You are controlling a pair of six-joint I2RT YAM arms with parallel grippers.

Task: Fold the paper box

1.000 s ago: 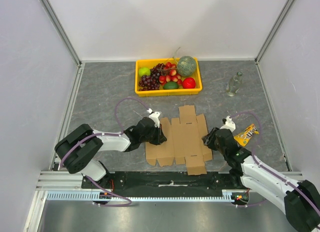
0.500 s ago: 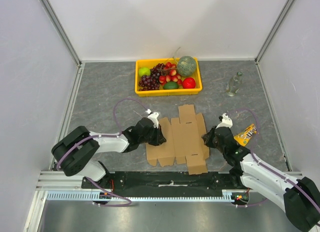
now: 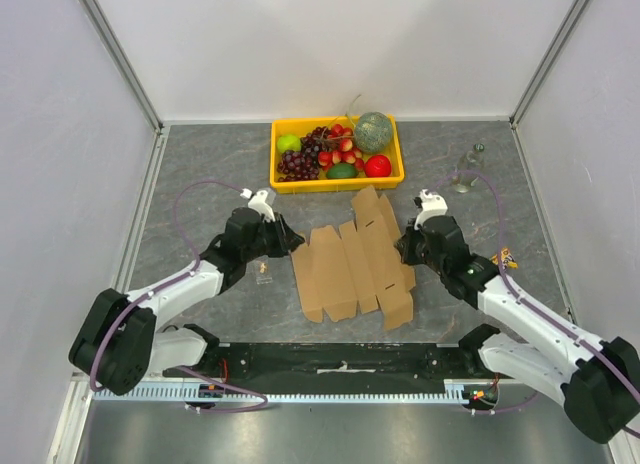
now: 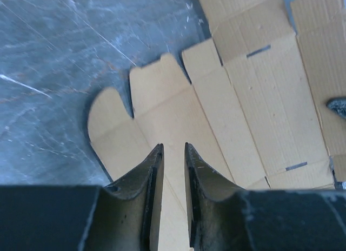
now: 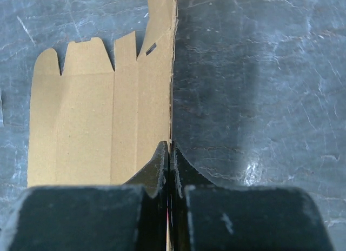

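Note:
The paper box (image 3: 350, 266) is a flat brown cardboard sheet with flaps, lying skewed on the grey table between both arms. My right gripper (image 3: 403, 251) is shut on its right edge; in the right wrist view the jaws (image 5: 170, 145) pinch the thin edge of the sheet (image 5: 97, 116). My left gripper (image 3: 293, 242) hovers at the sheet's left side. In the left wrist view it (image 4: 173, 148) is open by a narrow gap with nothing between its fingers, and the rounded flaps of the sheet (image 4: 259, 88) lie below it.
A yellow crate (image 3: 282, 182) of fruit stands behind the sheet. A clear bottle (image 3: 466, 168) lies at the back right. A yellow snack bag (image 3: 503, 256) shows behind the right arm. A small scrap (image 3: 262, 271) lies left of the sheet. White walls close in the table.
The left gripper let go of the sheet's left edge, opened slightly and drew back to the left. The right gripper shut on the right edge and swung the sheet away, turning it.

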